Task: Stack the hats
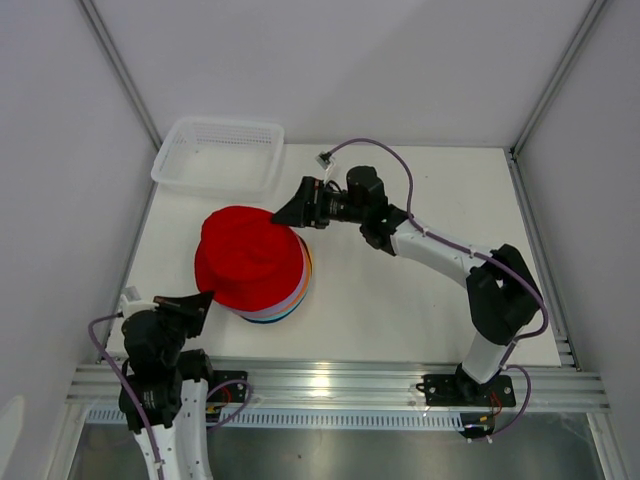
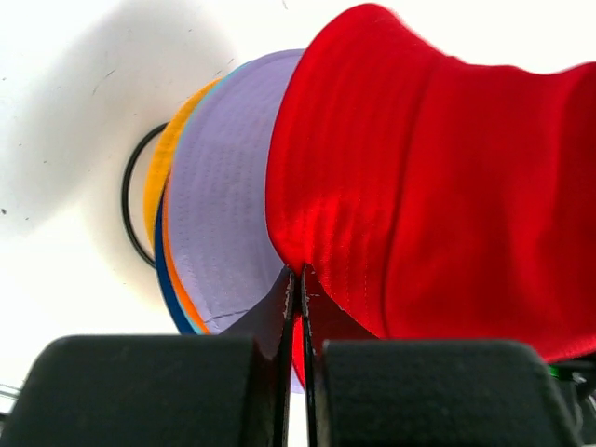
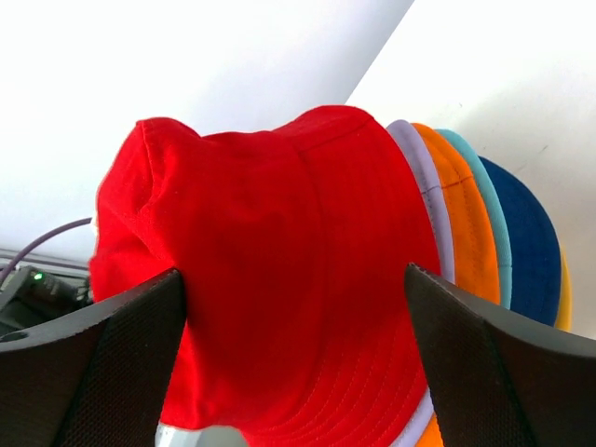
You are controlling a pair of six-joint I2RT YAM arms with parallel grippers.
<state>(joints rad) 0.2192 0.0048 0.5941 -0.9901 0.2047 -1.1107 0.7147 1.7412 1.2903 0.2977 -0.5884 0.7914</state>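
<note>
Hat stack, sixth piece on top: closing step, seating the last hat.
Left gripper (image 2: 298, 279) nearest, fingers pressed together on the near brim of the red hat (image 1: 248, 258). That hat sits crown-up over lavender hat (image 3: 419, 158), orange hat (image 3: 456, 205), teal hat (image 3: 484, 196), navy hat (image 3: 526, 242) and yellow hat (image 3: 563, 298), with black wire stand (image 2: 128, 209) showing beneath. Right gripper (image 3: 293, 272) on the far side, fingers wide, straddling the red crown, holding nothing. White basket (image 1: 220, 155) beyond, apart. Judged nearly done; next calls for freeing the brim without dragging the stack.
</note>
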